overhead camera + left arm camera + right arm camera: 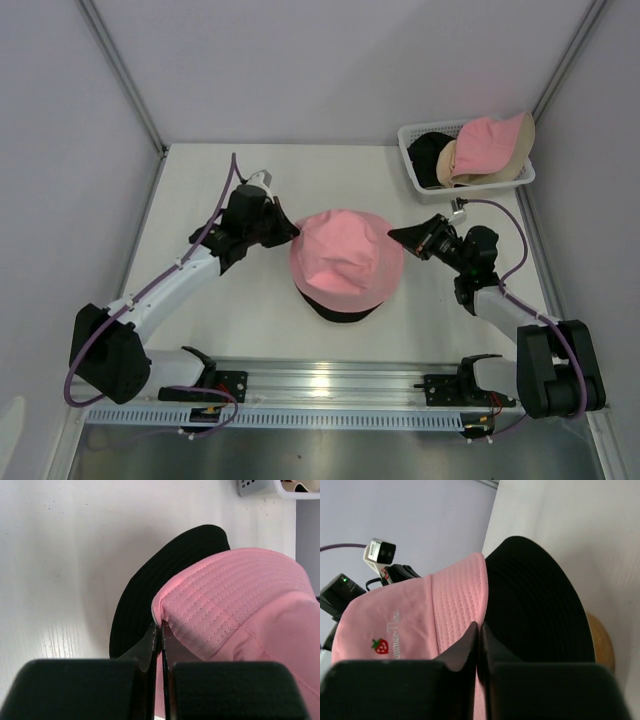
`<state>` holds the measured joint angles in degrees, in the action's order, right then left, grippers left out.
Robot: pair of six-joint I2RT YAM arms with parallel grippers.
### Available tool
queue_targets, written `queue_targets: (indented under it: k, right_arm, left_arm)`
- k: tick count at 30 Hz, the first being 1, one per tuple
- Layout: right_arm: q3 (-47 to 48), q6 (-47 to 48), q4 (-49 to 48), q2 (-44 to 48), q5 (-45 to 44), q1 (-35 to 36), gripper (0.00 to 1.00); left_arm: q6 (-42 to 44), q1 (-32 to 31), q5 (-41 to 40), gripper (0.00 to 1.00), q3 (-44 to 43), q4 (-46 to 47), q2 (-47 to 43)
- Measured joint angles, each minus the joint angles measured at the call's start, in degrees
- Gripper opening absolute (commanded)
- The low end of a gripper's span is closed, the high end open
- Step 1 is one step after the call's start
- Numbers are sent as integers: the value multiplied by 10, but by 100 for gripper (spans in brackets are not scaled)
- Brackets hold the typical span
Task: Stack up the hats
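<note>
Now your left gripper (159,627) and right gripper (478,626) pinch the pink hat (347,262) over the black hat (340,311); releasing seems next.

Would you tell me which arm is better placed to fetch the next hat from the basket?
Likely right. The basket sits in the far right corner, just beyond the right gripper; the left gripper is across the pink hat. Both pinch its brim and must release first.
</note>
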<state>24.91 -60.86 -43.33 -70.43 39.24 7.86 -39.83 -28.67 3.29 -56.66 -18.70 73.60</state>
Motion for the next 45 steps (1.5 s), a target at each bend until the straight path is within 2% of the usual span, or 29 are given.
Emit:
queue_targets:
  k: [13,18,22,25,30,33,36,38,39,41,42,45]
  right_arm:
    - [0,74,179,21,-56,11,0]
    - [-12,107,183,21,-79,34,0]
    - [-10,163,204,14,-152,119,0]
    - [-5,179,202,-25,-176,157,0]
    - [1,174,170,-101,-180,162,0]
    - [1,171,170,-101,-185,163,0]
    - [1,175,195,-74,-207,164,8]
    - [3,186,227,-39,-226,165,27]
    - [8,194,249,-22,-237,166,41]
    - [29,211,293,5,-256,165,55]
    - [45,222,316,16,-266,164,66]
    - [101,250,383,37,-284,154,78]
  left_arm:
    - [0,8,40,1,-27,-31,-2]
    - [-2,8,47,1,-7,-24,-4]
    - [-5,8,44,1,31,-15,-4]
    - [-8,8,43,1,54,-11,-4]
    - [-17,8,44,1,96,10,-18]
    - [-17,8,43,1,116,20,-45]
    - [-16,8,38,1,132,33,-71]
    - [-13,8,37,6,142,39,-84]
    - [-9,8,35,23,146,42,-90]
    - [5,9,30,44,148,41,-102]
    - [8,9,29,58,148,41,-108]
    - [24,10,28,77,146,34,-144]
